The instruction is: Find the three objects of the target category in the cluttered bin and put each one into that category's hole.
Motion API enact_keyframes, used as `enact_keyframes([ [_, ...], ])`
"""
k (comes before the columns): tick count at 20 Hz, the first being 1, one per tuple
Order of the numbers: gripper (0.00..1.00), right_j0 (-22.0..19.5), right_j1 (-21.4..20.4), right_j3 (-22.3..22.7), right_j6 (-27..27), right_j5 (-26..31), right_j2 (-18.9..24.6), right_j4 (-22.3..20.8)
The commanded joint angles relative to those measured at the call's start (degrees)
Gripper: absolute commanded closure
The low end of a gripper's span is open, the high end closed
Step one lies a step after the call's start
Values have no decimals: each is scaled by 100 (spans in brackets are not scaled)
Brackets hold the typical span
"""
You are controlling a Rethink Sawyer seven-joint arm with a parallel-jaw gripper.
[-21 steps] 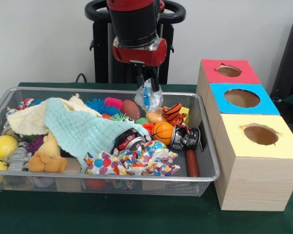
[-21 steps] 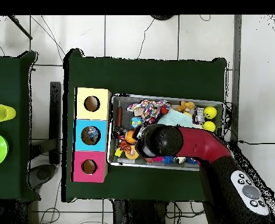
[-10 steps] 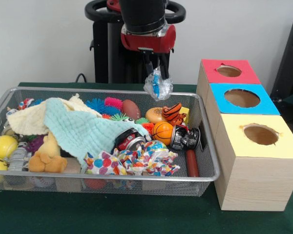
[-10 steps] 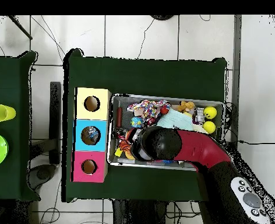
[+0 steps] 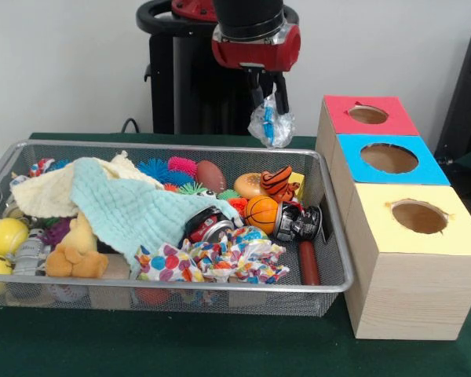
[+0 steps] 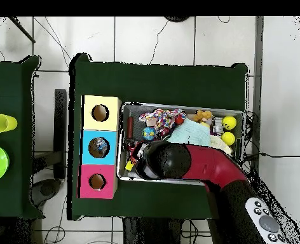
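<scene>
A crumpled clear plastic bag with blue inside (image 5: 271, 125) hangs in the air from the gripper (image 5: 268, 94), whose two dark fingers are pinched on its top. It dangles clear of the wire mesh bin (image 5: 339, 259), above the bin's far rim and toward the end nearest the boxes.

Just to the side of the gripper, at about the bag's height, is the red-topped box (image 5: 367, 115) with its round hole; past it come the blue-topped box (image 5: 388, 159) and then the yellow-topped box (image 5: 418, 217), all three in a row touching one another.

Below the gripper, inside the bin, lie a striped tiger toy (image 5: 279, 181), a small basketball (image 5: 261, 214) and a dark can (image 5: 298, 222). Further from the gripper along the bin are a mint green cloth (image 5: 125, 208), a confetti-patterned cloth (image 5: 212, 261), a tan plush toy (image 5: 77, 251) and a yellow ball (image 5: 5, 235).

From overhead the arm (image 6: 203, 166) covers part of the bin's robot-side edge, hiding bag and gripper.
</scene>
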Motion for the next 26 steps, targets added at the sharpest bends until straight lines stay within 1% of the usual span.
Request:
enact_keyframes([
  [1,100,137,-59,313,6,332,327,257],
  [5,100,189,17,302,8,230,277,248],
  [17,100,291,1,279,57,186,260,393],
  [21,100,303,-90,400,126,130,309,522],
  [26,100,361,-70,454,190,6,301,577],
])
